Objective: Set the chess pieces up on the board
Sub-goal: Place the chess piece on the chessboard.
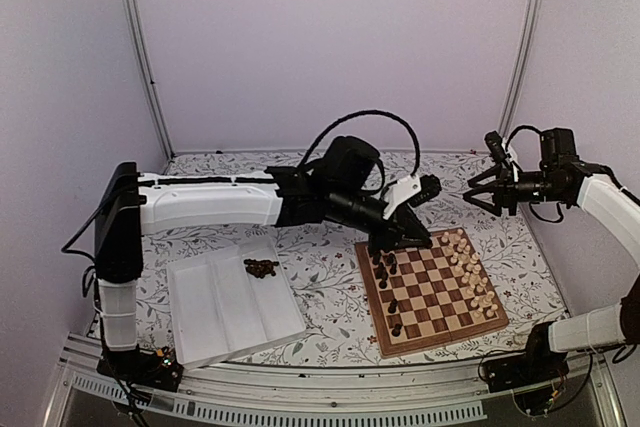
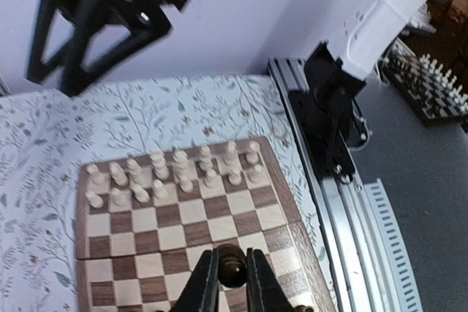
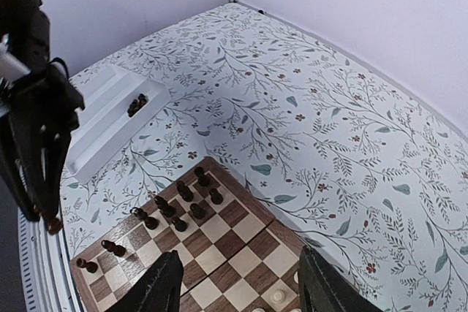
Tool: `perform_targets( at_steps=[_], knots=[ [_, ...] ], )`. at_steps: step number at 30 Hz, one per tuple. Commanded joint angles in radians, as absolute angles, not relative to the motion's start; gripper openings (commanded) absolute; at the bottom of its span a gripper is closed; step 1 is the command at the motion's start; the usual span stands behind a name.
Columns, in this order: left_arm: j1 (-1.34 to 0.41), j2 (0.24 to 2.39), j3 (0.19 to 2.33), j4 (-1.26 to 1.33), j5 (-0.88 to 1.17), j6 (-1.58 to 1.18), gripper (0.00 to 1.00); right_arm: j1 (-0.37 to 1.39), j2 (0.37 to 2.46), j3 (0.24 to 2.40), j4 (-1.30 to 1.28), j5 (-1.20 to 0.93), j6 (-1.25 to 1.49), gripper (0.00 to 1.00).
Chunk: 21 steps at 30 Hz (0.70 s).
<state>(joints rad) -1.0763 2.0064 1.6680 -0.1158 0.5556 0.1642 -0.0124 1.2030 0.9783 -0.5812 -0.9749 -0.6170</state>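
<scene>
Left hand [image 2: 232, 255] clasping dark piece [image 2: 232, 269], tray [image 1: 220, 309] aside

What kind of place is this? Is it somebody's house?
Probably a robot test booth, not a house: plain pale walls on metal frame posts, two white-and-black robot arms bolted to an aluminium rail, over a square wooden chessboard.

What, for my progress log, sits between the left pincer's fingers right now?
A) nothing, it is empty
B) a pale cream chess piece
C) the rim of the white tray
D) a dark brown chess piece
D: in the left wrist view, a dark brown chess piece is clamped in the left pincer, over the board.
</scene>
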Motion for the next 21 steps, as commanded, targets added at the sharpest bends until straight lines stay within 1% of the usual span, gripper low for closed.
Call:
perform_targets(
  at_steps=[1, 10, 21],
  knots=[
    [-1.141, 2.137, 1.806, -0.449, 0.533, 0.249, 0.14, -0.031, 1.173, 0.924, -0.479, -0.841, -0.533, 0.57],
    [-1.184, 2.287, 1.972, -0.603, 0.513, 0.274, 0.14, -0.031, 1.17, 0.913, -0.462, -0.837, -0.526, 0.57],
    [-1.21, 2.406, 2.089, -0.701, 0.481, 0.282, 0.16, -0.031, 1.172, 0.905, -0.465, -0.849, -0.529, 0.57]
  ],
)
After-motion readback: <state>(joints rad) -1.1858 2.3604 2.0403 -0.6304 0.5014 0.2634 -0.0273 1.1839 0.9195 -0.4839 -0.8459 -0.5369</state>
